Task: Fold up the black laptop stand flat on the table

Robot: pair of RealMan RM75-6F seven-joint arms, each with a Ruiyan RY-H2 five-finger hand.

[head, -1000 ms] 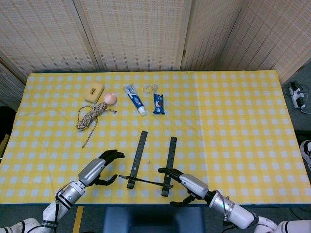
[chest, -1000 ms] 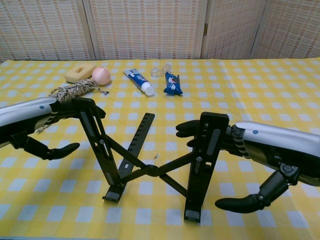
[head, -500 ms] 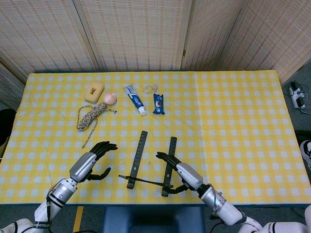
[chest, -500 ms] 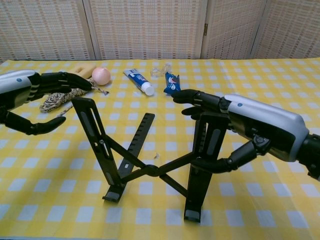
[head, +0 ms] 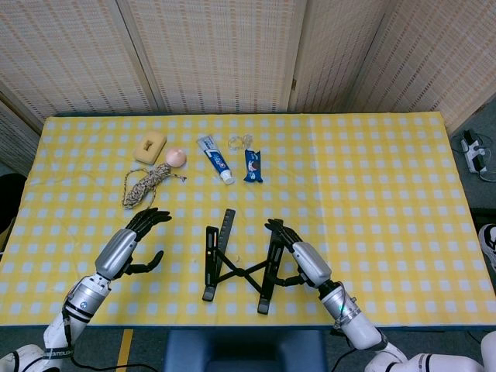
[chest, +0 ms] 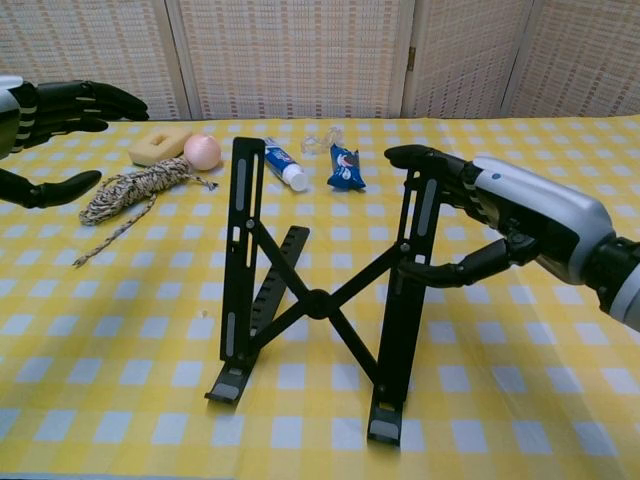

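Note:
The black laptop stand [head: 239, 267] stands opened near the table's front edge, its two rails crossed by an X-brace [chest: 318, 300] and rising steeply. My right hand [chest: 505, 215] grips the right rail: its fingers [chest: 425, 158] lie over the rail's top and its thumb curls at the rail's side. From above, the same right hand [head: 300, 257] sits on that rail. My left hand [head: 128, 244] hovers open to the left of the stand, clear of it; the chest view shows the left hand [chest: 45, 115] at the far left edge. A flat black strip [chest: 284, 262] lies on the cloth behind the left rail.
At the back left lie a coiled rope [head: 143, 186], a yellow sponge [head: 149, 145], a peach ball [head: 176, 157], a toothpaste tube [head: 216, 159], a blue packet [head: 253, 165] and a clear plastic piece [head: 242, 141]. A yellow checked cloth [head: 372, 186] covers the table.
The stand's rails have swung from a splayed lean to nearly upright and closer together. My left hand let go and drew back left. My right hand moved forward and hooked over the right rail's top.

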